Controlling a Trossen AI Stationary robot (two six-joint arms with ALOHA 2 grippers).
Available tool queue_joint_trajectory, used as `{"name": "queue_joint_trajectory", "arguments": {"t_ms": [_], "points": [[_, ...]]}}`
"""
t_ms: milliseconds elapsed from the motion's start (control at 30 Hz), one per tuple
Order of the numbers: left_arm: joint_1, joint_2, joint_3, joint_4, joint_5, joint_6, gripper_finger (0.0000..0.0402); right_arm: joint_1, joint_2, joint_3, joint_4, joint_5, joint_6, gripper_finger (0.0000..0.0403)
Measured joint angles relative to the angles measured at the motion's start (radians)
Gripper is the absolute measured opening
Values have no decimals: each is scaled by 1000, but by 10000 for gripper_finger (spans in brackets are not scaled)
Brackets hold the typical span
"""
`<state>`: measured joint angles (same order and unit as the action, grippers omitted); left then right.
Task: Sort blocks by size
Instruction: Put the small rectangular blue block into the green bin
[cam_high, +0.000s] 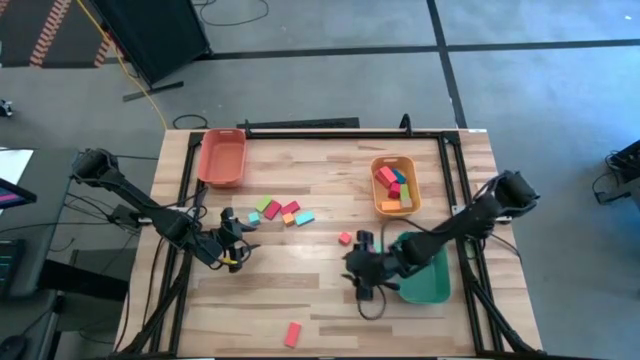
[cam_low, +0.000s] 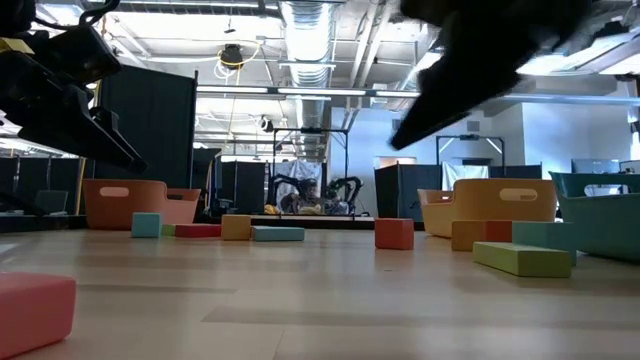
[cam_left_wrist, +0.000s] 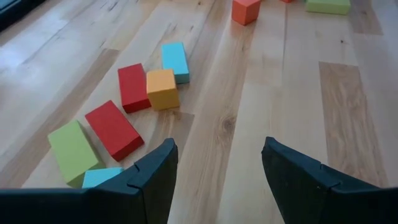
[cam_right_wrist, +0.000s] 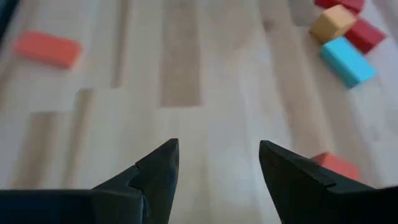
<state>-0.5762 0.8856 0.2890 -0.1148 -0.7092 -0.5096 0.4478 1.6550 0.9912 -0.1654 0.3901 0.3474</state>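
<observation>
The left claw (cam_high: 232, 240) hangs released and empty above the table (cam_high: 320, 310), with the loose cluster of blocks (cam_high: 283, 211) lying flat just ahead of its fingers, apparently so that one block can be picked without disturbing the rest. The right claw (cam_high: 362, 268) is likewise released and empty, beside the green tray (cam_high: 430, 285), with a small red cube (cam_high: 345, 238) near its tips. In the cluster, the red bar (cam_left_wrist: 114, 129) and the green bar (cam_left_wrist: 74, 151) lie side by side, long axes slanting across the left claw's line of approach.

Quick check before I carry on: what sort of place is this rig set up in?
Probably a robotics lab or workshop in an industrial hall. The low view shows exposed ceiling ducts and dark partition panels; the high view shows a wooden table on bare concrete floor with loose cables.
</observation>
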Motion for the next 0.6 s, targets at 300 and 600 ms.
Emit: {"name": "queue_joint_trajectory", "arguments": {"t_ms": [300, 600], "points": [[0, 0, 0, 0, -2, -14, 224, -222, 87, 41, 97, -57, -249, 250], [0, 0, 0, -10, -3, -6, 224, -419, 199, 42, 201, -196, -392, 250]]}}
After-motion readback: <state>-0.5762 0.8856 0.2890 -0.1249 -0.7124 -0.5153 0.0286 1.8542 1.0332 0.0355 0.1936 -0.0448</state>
